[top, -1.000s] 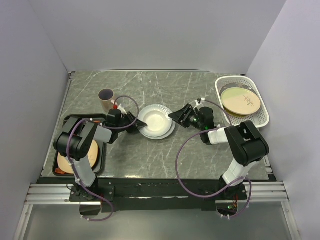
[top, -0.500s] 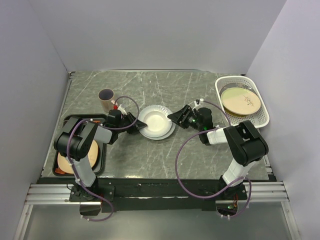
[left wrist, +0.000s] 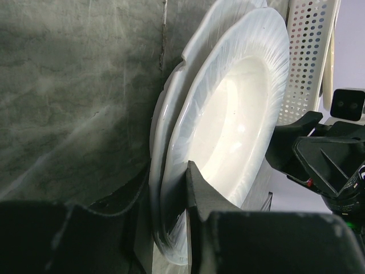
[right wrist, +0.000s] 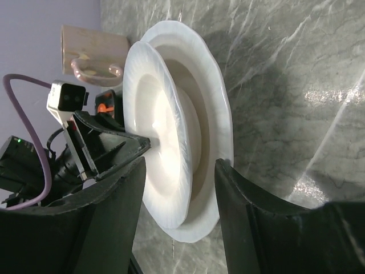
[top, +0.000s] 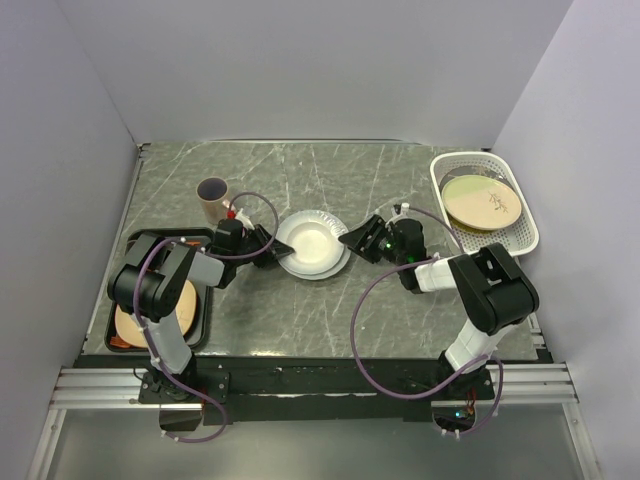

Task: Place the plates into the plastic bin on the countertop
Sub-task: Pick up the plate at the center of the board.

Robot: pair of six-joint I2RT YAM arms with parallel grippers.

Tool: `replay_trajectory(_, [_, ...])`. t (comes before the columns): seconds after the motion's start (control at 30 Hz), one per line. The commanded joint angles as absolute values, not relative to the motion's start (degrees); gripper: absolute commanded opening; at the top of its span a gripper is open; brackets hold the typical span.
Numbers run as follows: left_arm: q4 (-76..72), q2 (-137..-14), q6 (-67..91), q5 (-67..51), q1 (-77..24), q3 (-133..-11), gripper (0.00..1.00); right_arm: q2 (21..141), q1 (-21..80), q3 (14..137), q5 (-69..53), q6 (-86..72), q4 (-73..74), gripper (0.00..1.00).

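Currently a beige plate (top: 483, 202) is held in the plastic bin (top: 527, 240) at the far right corner of the bench (top: 300, 320), and an orange plate (top: 186, 305) in the black tray (top: 203, 328) at the left edge. Mid-bench, the white plates (top: 312, 243) are clamped at their left rim by the left jaws, while the right jaws are spread wide beside the right rim.

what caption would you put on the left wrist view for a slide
left claw straddling the rim of two stacked white plates, open right claw opposite
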State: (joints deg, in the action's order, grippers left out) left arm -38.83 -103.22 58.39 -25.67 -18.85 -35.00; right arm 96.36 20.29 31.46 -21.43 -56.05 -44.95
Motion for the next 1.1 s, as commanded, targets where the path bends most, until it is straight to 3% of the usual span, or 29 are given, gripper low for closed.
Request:
replay_trajectory(0.0, [-32.78, -103.71, 51.33, -25.66, -20.04, -33.66, 0.01, 97.03, 21.09, 30.94, -20.57, -55.37, -46.58, 0.59])
replay_trajectory(0.33, [-31.38, -102.92, 50.71, -25.66, -20.04, -33.66, 0.01, 101.60, 21.88, 31.29, -23.64, -57.21, -51.59, 0.58])
replay_trajectory(0.7, [-29.88, -101.07, 50.10, -25.40, -20.04, -33.84, 0.01, 103.97, 23.64, 31.82, -24.52, -58.18, -53.70, 0.47])
replay_trajectory(0.8, [-30.15, -100.99, 50.01, -25.58, -20.04, -33.75, 0.01, 104.59, 23.82, 31.64, -24.87, -58.62, -54.58, 0.40])
replay_trajectory(0.9, [-30.41, -100.90, 50.01, -25.66, -20.04, -33.58, 0.01, 105.64, 23.82, 31.38, -25.84, -59.41, -56.33, 0.22])
replay_trajectory(0.93, [-30.50, -100.81, 49.84, -25.58, -20.04, -33.40, 0.01, 105.91, 23.91, 31.12, -26.10, -59.85, -57.12, 0.05])
replay_trajectory(0.97, [-30.59, -100.64, 49.75, -25.49, -20.04, -33.31, 0.01, 106.00, 23.82, 31.03, -26.10, -60.11, -57.39, 0.00])
replay_trajectory(1.07, [-29.97, -100.02, 49.40, -25.14, -20.04, -33.31, 0.03, 105.47, 23.91, 30.50, -25.67, -59.86, -57.04, 0.00])
